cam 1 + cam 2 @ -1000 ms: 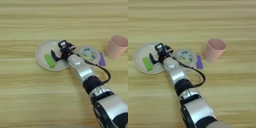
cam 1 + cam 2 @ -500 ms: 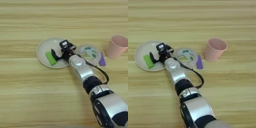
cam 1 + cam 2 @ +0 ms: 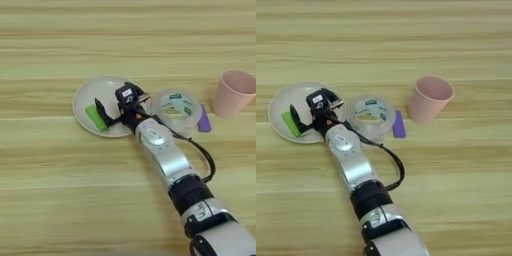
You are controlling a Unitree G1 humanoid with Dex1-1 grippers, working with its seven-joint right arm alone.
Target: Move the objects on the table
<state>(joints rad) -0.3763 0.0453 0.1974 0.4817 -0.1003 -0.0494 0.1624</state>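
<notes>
My right gripper (image 3: 116, 106) hovers over the plate (image 3: 87, 95), fingers (image 3: 101, 111) spread, released. The green block (image 3: 95, 117) lies beside the left finger; the clear roll of tape (image 3: 176, 109) stands right of them on the bench (image 3: 60, 45).

Place type unclear: only a light wooden tabletop (image 3: 60, 200) fills the frame edge to edge, with tan grain stripes running horizontally; no room visible.

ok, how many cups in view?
1. The pink cup stands at the right of the table. The clear roll of tape sits between it and the plate, with the purple block beside it. None seems hidden.
</notes>
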